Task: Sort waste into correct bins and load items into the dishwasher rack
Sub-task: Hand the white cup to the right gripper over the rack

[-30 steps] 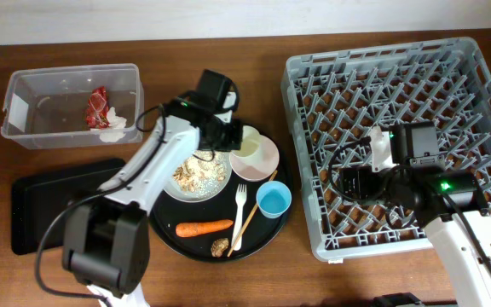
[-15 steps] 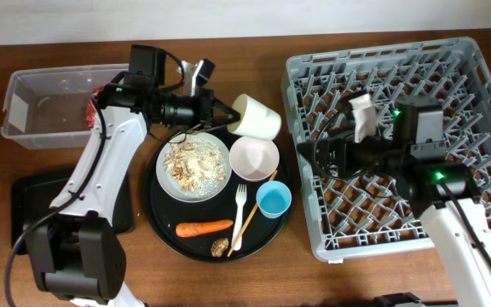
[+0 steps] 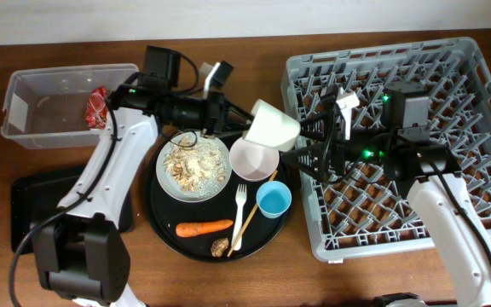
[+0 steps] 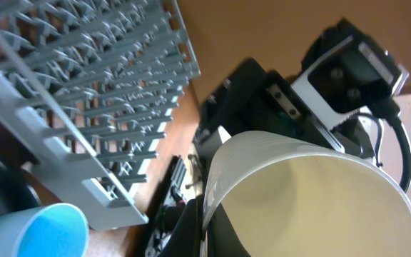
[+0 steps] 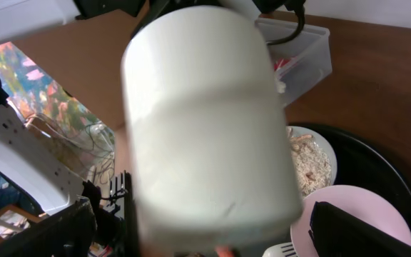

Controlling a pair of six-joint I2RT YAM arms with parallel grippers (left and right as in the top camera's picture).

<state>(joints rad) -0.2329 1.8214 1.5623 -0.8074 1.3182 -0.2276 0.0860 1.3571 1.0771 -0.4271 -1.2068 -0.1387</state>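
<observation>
My left gripper (image 3: 239, 119) is shut on the rim of the white cup (image 3: 273, 126) and holds it on its side in the air, between the round tray and the dishwasher rack (image 3: 450, 77). My right gripper (image 3: 301, 145) is open, its fingers either side of the cup's base. The right wrist view shows the cup (image 5: 205, 128) close up between the spread fingers (image 5: 212, 243). The left wrist view shows a finger (image 4: 209, 228) on the cup's rim (image 4: 312, 193). The pink bowl (image 3: 254, 159), blue cup (image 3: 274, 199) and plate of rice scraps (image 3: 196, 166) are on the tray.
The round black tray (image 3: 164, 222) also holds a fork (image 3: 240, 213), chopsticks (image 3: 254, 213), a carrot (image 3: 204, 228) and a brown lump (image 3: 220, 246). The clear tub (image 3: 24, 128) at far left holds the red wrapper (image 3: 98, 106). The flat black tray (image 3: 41, 205) lies in front of it.
My left gripper lifted the white cup off the tray and carried it right toward the rack. My right arm swung left, fingers open, to meet the cup's base.
</observation>
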